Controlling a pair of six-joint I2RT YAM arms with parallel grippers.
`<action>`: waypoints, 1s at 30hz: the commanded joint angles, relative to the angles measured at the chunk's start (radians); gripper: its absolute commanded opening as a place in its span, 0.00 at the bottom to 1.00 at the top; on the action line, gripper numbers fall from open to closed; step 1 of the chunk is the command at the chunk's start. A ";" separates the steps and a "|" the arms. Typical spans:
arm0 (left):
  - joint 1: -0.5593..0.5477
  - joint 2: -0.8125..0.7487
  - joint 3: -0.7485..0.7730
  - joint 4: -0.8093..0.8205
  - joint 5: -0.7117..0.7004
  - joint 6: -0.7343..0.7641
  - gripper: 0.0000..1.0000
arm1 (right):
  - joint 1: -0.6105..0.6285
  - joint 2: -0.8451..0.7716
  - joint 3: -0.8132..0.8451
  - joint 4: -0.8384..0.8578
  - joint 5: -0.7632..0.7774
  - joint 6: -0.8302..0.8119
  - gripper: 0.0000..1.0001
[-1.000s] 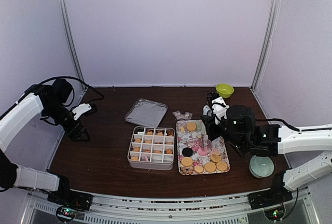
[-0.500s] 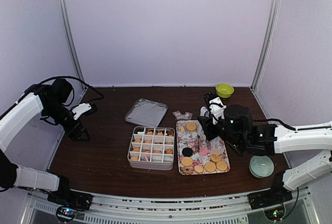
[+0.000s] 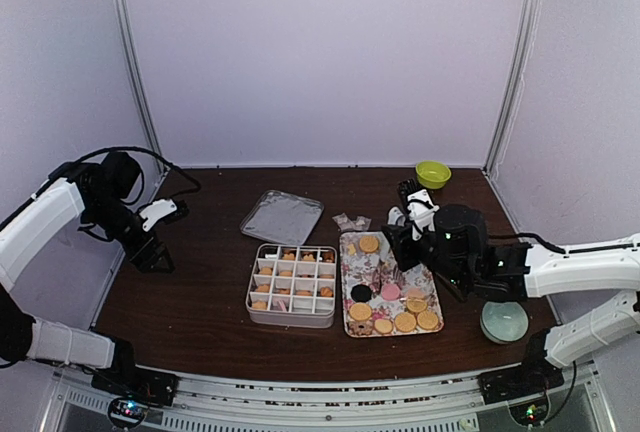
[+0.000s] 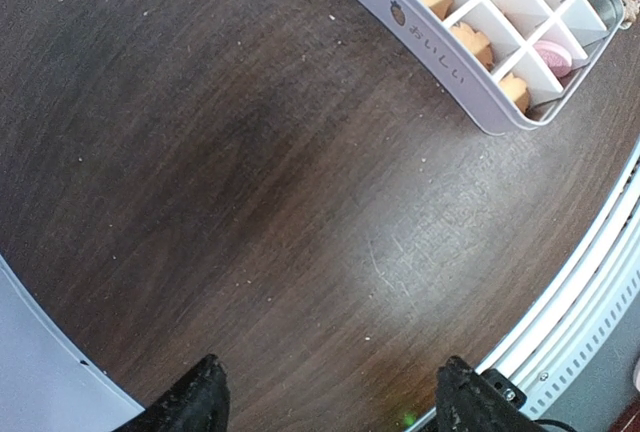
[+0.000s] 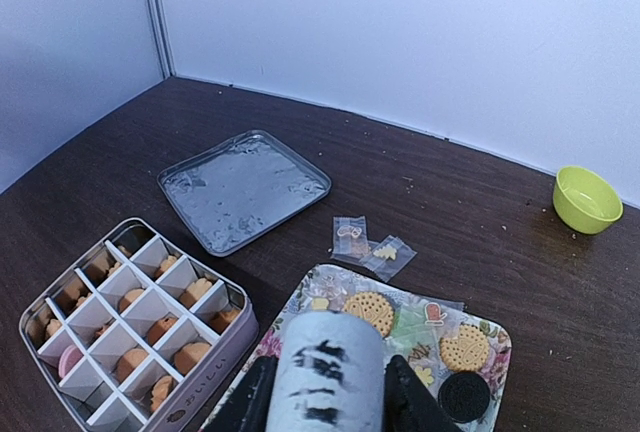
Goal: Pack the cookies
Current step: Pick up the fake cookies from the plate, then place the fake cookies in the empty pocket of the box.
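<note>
Right gripper (image 5: 330,397): closed on a pale cylinder with dark marks, taken to be the handle of the tongs (image 5: 335,357), though the wrist view is blocked and the tips are not shown. It is held over the floral tray (image 3: 352,264).

Left gripper (image 4: 330,407): fingers spread wide, nothing held, above bare table well apart from the work.

Cookies (image 3: 405,321): about ten are loose on the tray, mostly golden, with one pink (image 3: 390,292) and one dark (image 3: 361,293) just below the tool. More are already seated in the divided box (image 4: 440,52), just beside the tray on its left. The pink one is judged the likely next pick.

Risks noted:
- The handle could be rotated in the grip, so the tips may land off target.
- A cookie may be cracked if squeezed hard, or dropped in the gap between tray and box.
- Most compartments are occupied, so a cookie could be stacked or jammed on a divider.
- The box is unbraced and could be shoved.
</note>
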 commanded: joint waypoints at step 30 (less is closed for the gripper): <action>0.007 -0.010 0.011 -0.010 -0.002 0.001 0.74 | 0.265 0.070 0.349 -0.051 -0.020 -0.020 0.23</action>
